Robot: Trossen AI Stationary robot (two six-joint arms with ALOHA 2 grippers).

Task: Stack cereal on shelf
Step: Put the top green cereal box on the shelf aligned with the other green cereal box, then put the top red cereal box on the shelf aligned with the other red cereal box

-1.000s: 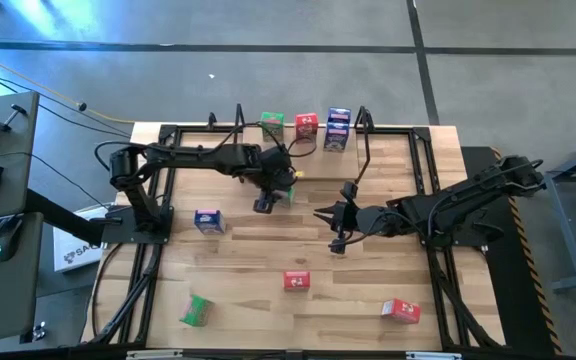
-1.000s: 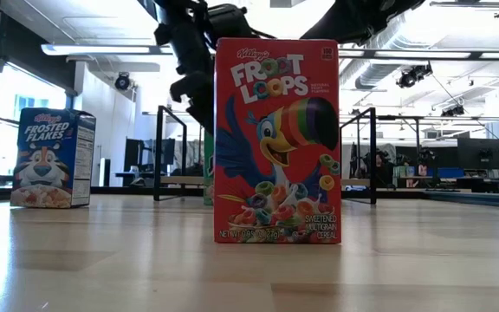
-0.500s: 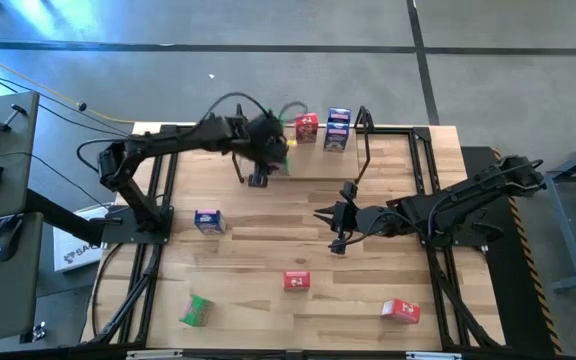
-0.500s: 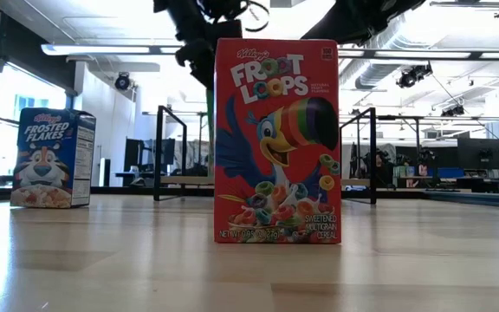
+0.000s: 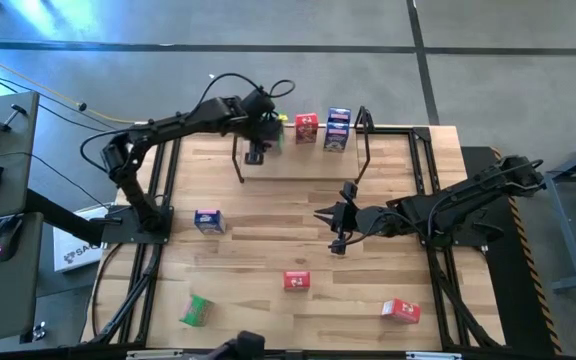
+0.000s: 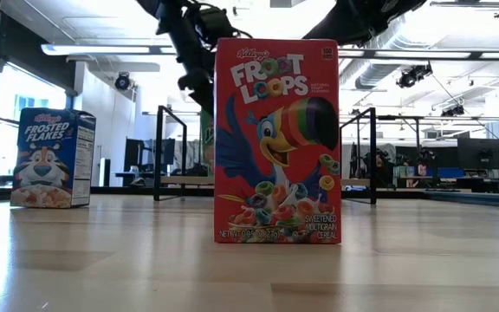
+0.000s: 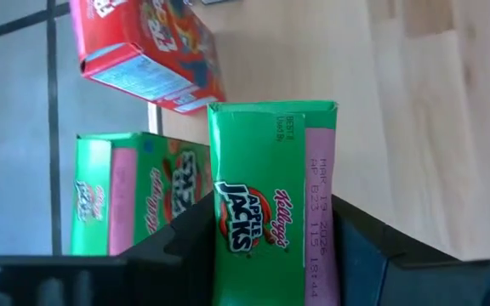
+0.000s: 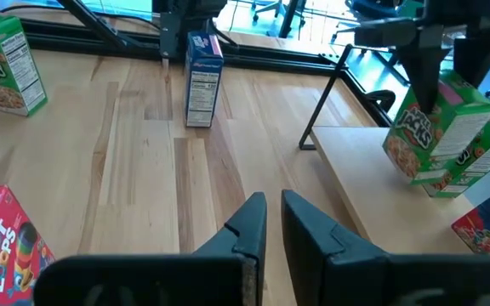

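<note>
left gripper (image 7: 270,255) | holds green cereal box (image 7: 270,212) (second green box (image 7: 134,200) seen only by wrist)

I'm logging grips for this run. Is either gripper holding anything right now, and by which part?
The left gripper holds a green cereal box by its two broad faces, beside another green box on the shelf. The right gripper holds nothing.

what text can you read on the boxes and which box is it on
"FROOT LOOPS", "SWEETENED MULTIGRAIN CEREAL": red box.
"Kellogg's FROSTED FLAKES": blue box.
"APPLE JACKS", "Kellogg's": green box between the left gripper fingers.
Nutrition panels: too small.
</note>
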